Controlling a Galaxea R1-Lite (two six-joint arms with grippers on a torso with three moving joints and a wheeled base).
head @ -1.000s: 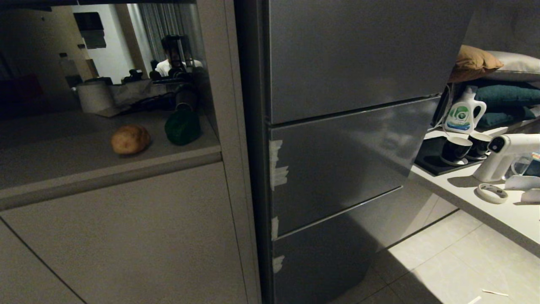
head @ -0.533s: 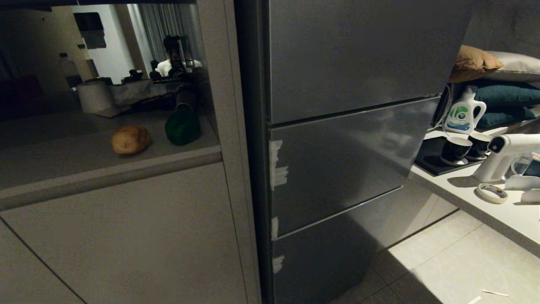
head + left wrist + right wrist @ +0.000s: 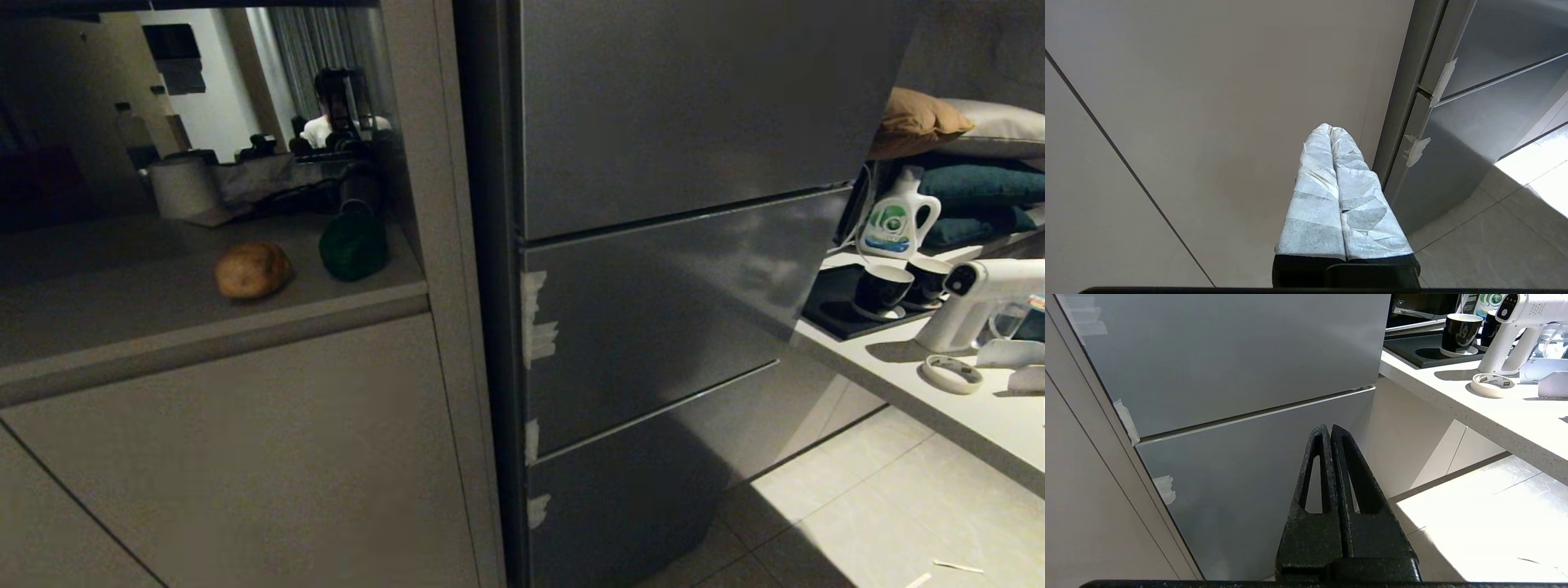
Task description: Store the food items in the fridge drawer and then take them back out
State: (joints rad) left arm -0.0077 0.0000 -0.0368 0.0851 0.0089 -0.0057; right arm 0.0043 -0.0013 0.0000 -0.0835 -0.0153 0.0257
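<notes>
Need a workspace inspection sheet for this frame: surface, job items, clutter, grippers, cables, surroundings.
Surface: grey shelf in a cabinet niche left of the fridge.
Job's things: potato and green pepper side by side on the shelf; fridge doors all closed.
Clutter: cups, spray gun, tape roll on the right counter.
Grippers: left gripper and right gripper shut, empty, low before the fronts.
Cables: a thin white cord by the detergent bottle, right of the fridge.
Surroundings: tiled floor.

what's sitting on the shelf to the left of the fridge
A brown potato and a green pepper lie apart on the shelf. Farther back stands a white roll; the rest is too dark to tell.
</notes>
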